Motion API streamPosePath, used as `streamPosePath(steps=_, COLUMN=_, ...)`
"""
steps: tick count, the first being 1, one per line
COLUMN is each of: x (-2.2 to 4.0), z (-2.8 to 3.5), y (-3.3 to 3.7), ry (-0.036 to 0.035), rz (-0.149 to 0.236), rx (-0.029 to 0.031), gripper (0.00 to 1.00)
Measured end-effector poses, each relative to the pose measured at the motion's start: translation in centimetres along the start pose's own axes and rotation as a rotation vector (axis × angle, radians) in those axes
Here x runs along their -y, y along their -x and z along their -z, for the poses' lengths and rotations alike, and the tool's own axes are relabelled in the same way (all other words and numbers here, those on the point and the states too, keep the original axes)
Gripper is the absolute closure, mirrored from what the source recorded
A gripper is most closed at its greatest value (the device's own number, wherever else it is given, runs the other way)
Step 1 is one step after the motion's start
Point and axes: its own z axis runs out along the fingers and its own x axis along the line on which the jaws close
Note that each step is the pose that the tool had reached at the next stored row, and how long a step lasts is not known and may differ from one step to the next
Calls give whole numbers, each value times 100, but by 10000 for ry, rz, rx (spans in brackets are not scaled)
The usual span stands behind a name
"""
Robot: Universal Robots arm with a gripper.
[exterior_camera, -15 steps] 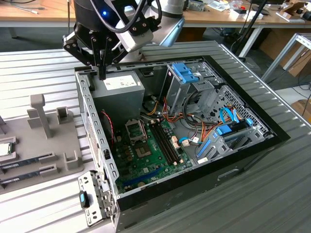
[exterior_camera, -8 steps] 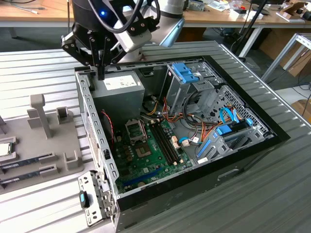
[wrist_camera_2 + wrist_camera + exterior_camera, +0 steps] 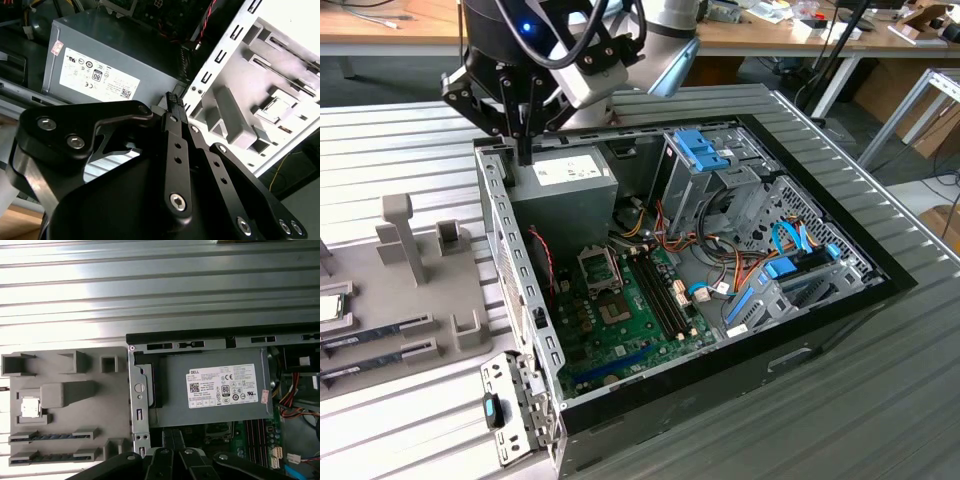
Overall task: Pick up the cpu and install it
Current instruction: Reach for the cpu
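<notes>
Open desktop computer on a ribbed sheet-metal worktop [image 3: 400, 150]. The arm's black jaws, built of bolted flat links, are drawn together on nothing, with their narrow fingertips [image 3: 171, 98] meeting above the corner of the matt grey, box-shaped metal power supply [image 3: 565, 185] with its white label, just inside the perforated wall of the black steel computer case [image 3: 840, 250]. The small, flat, square cpu [image 3: 30, 407], with a shiny silver-grey top, lies in a square pocket of the moulded grey plastic tray [image 3: 65, 395] beside the case, well apart from the jaws. Long, narrow memory sticks [image 3: 45, 436] stand in the tray's slots near the cpu. In the case, the green motherboard [image 3: 620, 320] carries a square metal-framed socket [image 3: 598, 268].
</notes>
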Motion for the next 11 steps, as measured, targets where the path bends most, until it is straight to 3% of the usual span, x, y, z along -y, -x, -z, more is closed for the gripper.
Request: streamPosePath(steps=11, x=4, z=0, y=-53, ry=0, rz=-1, rx=0, gripper=89)
